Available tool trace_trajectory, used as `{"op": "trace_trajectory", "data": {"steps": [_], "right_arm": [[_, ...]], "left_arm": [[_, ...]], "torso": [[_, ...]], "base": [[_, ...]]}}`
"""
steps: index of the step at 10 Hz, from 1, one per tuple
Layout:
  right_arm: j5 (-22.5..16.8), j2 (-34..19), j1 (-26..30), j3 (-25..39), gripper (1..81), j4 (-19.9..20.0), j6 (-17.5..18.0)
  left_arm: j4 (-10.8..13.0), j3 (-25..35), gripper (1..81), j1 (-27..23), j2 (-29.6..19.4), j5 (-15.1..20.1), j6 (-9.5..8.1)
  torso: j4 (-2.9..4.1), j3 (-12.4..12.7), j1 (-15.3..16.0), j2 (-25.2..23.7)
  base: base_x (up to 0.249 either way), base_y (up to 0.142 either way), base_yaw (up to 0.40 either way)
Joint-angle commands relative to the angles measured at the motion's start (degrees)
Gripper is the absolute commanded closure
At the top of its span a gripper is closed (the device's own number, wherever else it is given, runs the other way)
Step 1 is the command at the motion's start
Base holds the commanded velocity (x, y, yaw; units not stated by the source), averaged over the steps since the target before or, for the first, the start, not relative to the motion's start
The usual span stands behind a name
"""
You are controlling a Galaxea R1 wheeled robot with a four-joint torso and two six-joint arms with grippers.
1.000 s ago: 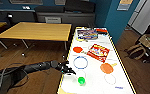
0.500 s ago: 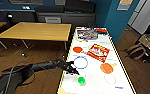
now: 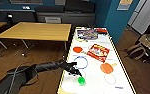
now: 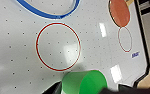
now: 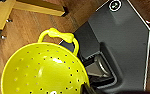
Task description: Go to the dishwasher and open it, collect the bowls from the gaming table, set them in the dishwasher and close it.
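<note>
My left fingers [image 4: 56,88] sit either side of a small round green plastic bowl [image 4: 84,82], though I cannot tell whether they clamp it. Seen from the head, my left gripper [image 3: 76,73] hangs over the long white-topped gaming table with its yellowish edge [image 3: 66,65], the green bowl [image 3: 81,80] at five o'clock from it. A red printed ring [image 4: 58,46] lies just beyond the bowl. At one o'clock rests a red board-game box [image 3: 98,52]. My right wrist shows a yellow perforated plastic colander with a looped handle [image 5: 42,71]; whether my right fingers grip it, I cannot tell.
</note>
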Motion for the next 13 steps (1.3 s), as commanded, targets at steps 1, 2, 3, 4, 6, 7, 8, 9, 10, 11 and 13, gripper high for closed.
{"op": "trace_trajectory", "data": {"steps": [1,2,3,4,6,7,8,9,10,11,13], "right_arm": [[-1.7,-1.8,0.7,1.7,81.1,-1.7,-0.1],[-1.7,-1.9,0.8,2.0,81.1,-1.7,-0.1],[-1.7,-2.0,0.8,2.1,81.1,-1.7,-0.1],[-1.7,-2.0,0.9,2.0,81.1,-1.7,-0.1],[-1.7,-1.8,0.9,1.9,81.1,-1.7,-0.1],[-1.7,-1.8,0.9,1.9,81.1,-1.7,-0.1],[-1.7,-1.9,0.9,1.9,81.1,-1.7,-0.1],[-1.9,-1.8,0.9,1.8,81.1,-1.7,-0.1],[-2.0,-1.8,0.9,1.7,81.1,-1.7,-0.1],[-2.0,-1.8,0.9,1.7,81.1,-1.7,-0.1],[-2.1,-1.7,1.0,1.7,81.1,-1.7,-0.1]], "left_arm": [[1.1,-0.2,1.0,-6.9,1.8,2.1,0.01],[1.9,-0.9,1.0,-6.5,2.6,2.2,0.01],[2.2,-1.3,1.0,-6.3,3.0,2.2,0.01],[2.3,-1.7,1.0,-6.2,3.6,2.2,0.01],[2.6,-3.7,1.0,-6.2,5.0,3.6,-2.00],[4.6,-3.9,1.0,-6.1,5.6,3.7,-4.91],[8.7,-3.6,1.0,-6.0,6.2,4.3,-9.01],[10.8,-3.5,1.0,-5.6,7.0,5.5,-10.88],[11.3,-3.7,1.0,-5.1,7.4,5.4,-11.33],[11.8,-3.9,1.0,-4.4,7.6,5.3,-11.41],[13.0,-4.2,1.0,-2.7,7.5,5.2,-11.50]], "torso": [[0.00,0.0,0.0,0.0],[0.00,0.0,0.0,0.0],[0.00,0.0,0.0,0.0],[0.00,0.0,0.0,0.0],[0.00,0.0,0.0,0.0],[0.00,0.0,0.0,0.0],[0.00,0.0,0.0,0.0],[0.00,0.0,0.0,0.0],[0.00,0.0,0.0,0.0],[0.00,0.0,0.0,0.0],[0.00,0.0,0.0,0.0]], "base": [[0.000,0.000,0.000],[0.000,0.000,0.000],[0.000,0.000,0.000],[0.000,0.000,0.000],[0.000,0.000,0.000],[0.000,0.000,0.000],[0.000,0.000,0.000],[0.000,0.000,0.000],[0.000,0.000,0.000],[0.000,0.000,0.000],[0.000,0.000,0.000]]}}
